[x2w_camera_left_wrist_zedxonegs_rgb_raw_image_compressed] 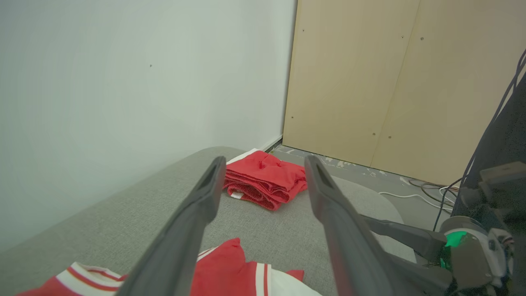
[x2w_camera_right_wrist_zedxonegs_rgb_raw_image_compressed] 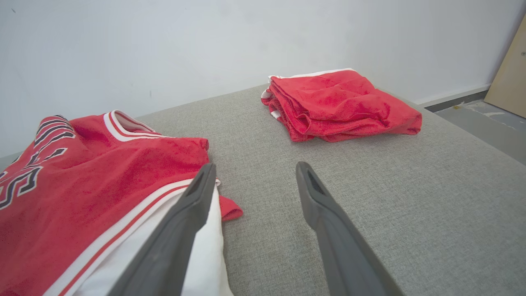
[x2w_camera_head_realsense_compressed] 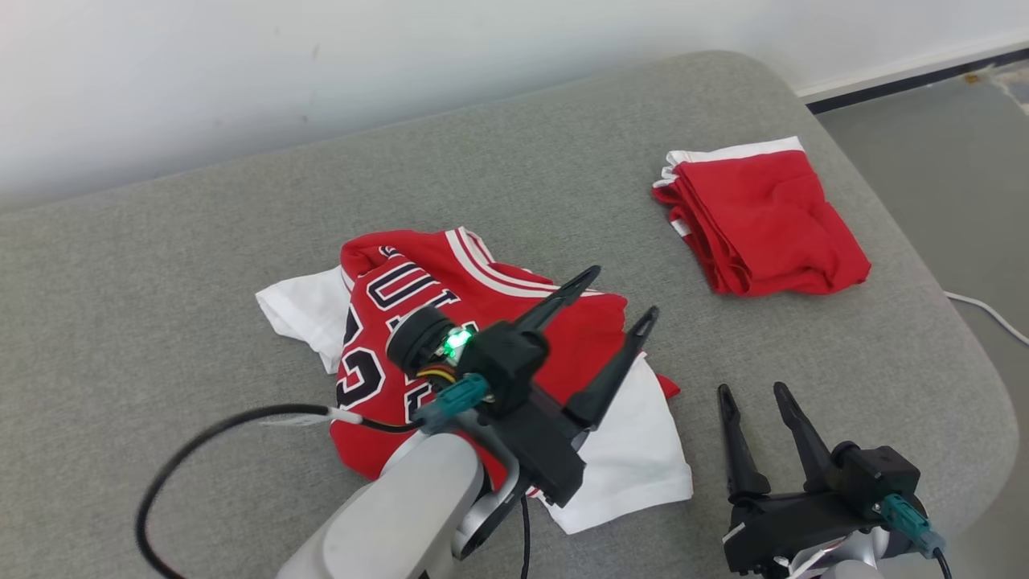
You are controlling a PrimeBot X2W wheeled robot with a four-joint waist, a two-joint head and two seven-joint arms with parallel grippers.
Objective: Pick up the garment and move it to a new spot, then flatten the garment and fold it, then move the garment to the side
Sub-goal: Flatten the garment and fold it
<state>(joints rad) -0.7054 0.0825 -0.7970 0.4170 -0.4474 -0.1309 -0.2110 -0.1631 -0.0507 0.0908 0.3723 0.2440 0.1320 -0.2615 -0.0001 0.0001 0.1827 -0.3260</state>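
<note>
The red jersey point(x2w_camera_head_realsense_compressed: 514, 293) lies crumpled near the middle of the grey padded bench point(x2w_camera_head_realsense_compressed: 161, 281), with a white shirt point(x2w_camera_head_realsense_compressed: 635, 458) poking out beneath it on its left and near-right sides. The left tool point(x2w_camera_head_realsense_compressed: 623, 293) hangs over the jersey's right part with its two dark fingers spread wide and nothing between them; from the left wrist view the cloth sits below the fingers, not pinched by them. The right tool point(x2w_camera_head_realsense_compressed: 752, 394) rests low just right of the white cloth, over bare grey fabric, its fingers also wide apart and empty.

Across the jersey's chest runs dark lettering edged in white. A "U" can be made out, but the other letters are mostly hidden behind the left gripper and wrist, and the large numerals below them are partly folded over, so I cannot read them for sure. White and red striped trim edges the neckline.

Far to the right, well apart from the jersey, sits a folded red garment point(x2w_camera_head_realsense_compressed: 764, 221) with a white band.
</note>
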